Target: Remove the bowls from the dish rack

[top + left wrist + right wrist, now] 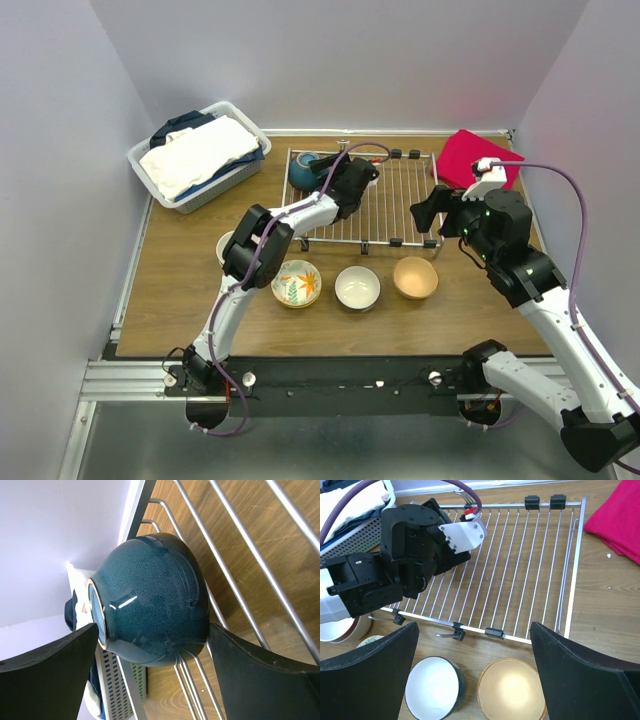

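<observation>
Nearest, unloaded onto the wooden table (180, 300): orange-green floral ceramic bowl (297, 283), white ceramic bowl (357, 287), beige ceramic bowl (415, 277). Beyond, over the near rim of the flat silver wire dish rack (400, 200): right gripper (474, 630), jaws wide apart, empty. Farthest, at the rack's back-left corner: round teal glazed bowl (150, 600) between the spread jaws of the left gripper (154, 627), not yet gripped. Probable next need: closing, then lifting clear.

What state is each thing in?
teal bowl: on its side on dish rack.
dish rack: one bowl visible on it.
floral bowl: upright on table.
white bowl: upright on table.
beige bowl: upright on table.
left gripper: open around teal bowl.
right gripper: open, empty.
</observation>
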### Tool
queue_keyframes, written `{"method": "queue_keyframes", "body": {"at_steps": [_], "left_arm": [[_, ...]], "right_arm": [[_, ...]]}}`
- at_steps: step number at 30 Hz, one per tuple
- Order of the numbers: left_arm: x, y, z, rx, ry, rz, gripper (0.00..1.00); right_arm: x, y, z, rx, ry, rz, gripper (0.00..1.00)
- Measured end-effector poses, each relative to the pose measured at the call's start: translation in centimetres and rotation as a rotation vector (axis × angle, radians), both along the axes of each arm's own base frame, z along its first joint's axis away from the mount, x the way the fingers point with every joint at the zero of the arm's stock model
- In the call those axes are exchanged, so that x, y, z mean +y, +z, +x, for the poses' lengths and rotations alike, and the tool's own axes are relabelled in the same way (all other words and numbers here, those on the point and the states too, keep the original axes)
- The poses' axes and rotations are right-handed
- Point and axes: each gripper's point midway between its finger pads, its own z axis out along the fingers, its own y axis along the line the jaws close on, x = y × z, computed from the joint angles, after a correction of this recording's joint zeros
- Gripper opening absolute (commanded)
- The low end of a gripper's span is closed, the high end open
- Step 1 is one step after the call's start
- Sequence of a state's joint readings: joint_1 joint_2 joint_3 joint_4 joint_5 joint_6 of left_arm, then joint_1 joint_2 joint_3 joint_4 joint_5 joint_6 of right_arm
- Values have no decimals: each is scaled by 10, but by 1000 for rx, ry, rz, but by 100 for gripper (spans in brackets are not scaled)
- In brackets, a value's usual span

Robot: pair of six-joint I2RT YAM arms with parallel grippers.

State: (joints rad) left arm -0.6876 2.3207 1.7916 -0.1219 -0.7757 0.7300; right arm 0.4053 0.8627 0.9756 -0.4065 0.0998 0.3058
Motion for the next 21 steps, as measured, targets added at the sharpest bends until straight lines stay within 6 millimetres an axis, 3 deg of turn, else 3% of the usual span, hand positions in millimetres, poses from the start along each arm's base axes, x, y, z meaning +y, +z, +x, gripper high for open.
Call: {"method": "queue_keyframes", "body": {"at_steps": [8,13,16,21], "left_arm": [[3,-1,3,-5,19,-19,98],[2,-2,4,-5,22,-22,91],[3,-3,6,-6,26,-31,81],[2,-3,5,-7,31,-45,53]], "right_arm": [[0,2,0,-1,3,2,100],[1,1,0,1,5,1,100],[2,0,0,6,10,2,100],[3,-1,1,8,11,1,100]]}}
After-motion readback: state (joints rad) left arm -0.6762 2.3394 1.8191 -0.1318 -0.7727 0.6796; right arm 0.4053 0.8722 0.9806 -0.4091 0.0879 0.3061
